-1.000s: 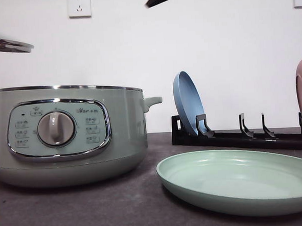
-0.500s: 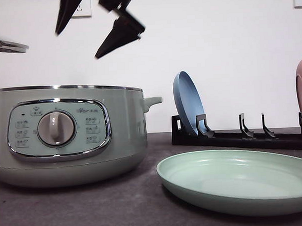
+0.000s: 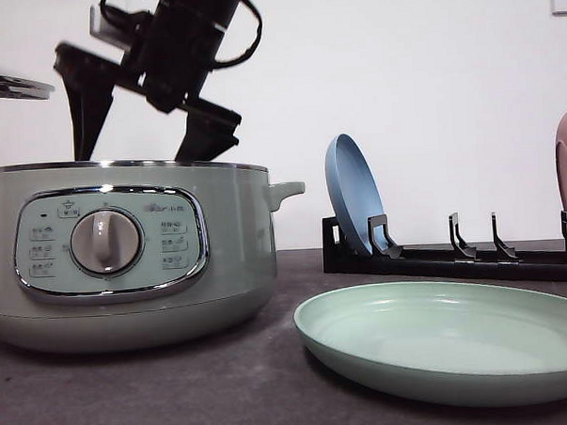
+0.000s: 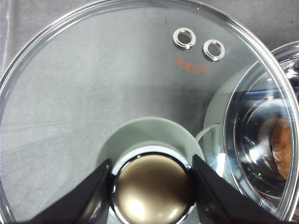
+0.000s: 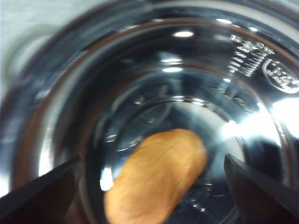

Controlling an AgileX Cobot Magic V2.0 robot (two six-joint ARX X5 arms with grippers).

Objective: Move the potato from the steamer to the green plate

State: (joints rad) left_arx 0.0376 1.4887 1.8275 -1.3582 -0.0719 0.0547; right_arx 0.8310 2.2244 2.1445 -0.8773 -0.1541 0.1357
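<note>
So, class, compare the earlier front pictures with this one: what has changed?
The right end effector came in from the top and dropped, open, to the rim of the pale sage-green steamer. The raised round glass lid and the empty pale green plate stayed put.

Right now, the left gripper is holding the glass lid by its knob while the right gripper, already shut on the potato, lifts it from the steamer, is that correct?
Not quite: the right gripper is open, its fingers spread either side of the potato, which lies on the steamer floor, as the right wrist view shows. The left gripper does hold the lid by its knob.
</note>
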